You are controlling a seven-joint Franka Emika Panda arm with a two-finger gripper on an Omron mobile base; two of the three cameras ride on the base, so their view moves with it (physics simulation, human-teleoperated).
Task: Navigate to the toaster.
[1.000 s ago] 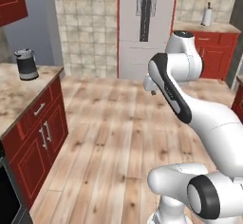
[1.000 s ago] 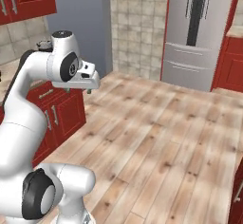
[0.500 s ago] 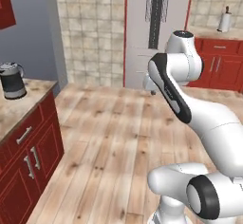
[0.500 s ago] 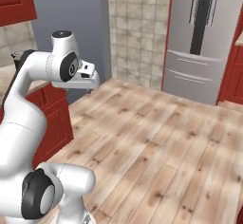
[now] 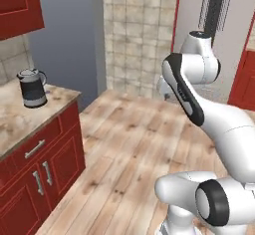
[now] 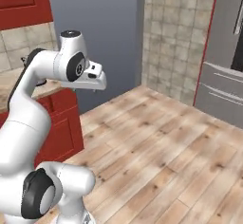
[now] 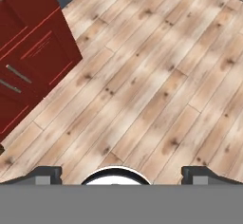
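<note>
Jaws wide apart over wood floor (image 7: 142,76), kettle (image 5: 32,87) on counter (image 5: 15,124)

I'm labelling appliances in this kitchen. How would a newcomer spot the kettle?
Find the red base cabinets along the left wall, topped by a beige stone counter. The kettle stands on it: round, black and silver, with a handle.

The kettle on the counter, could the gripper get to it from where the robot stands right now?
Probably not yet. The kettle sits far back on the counter, well to the left of the gripper, which hangs over open floor. Nothing blocks the way; the gap just looks too wide.
</note>
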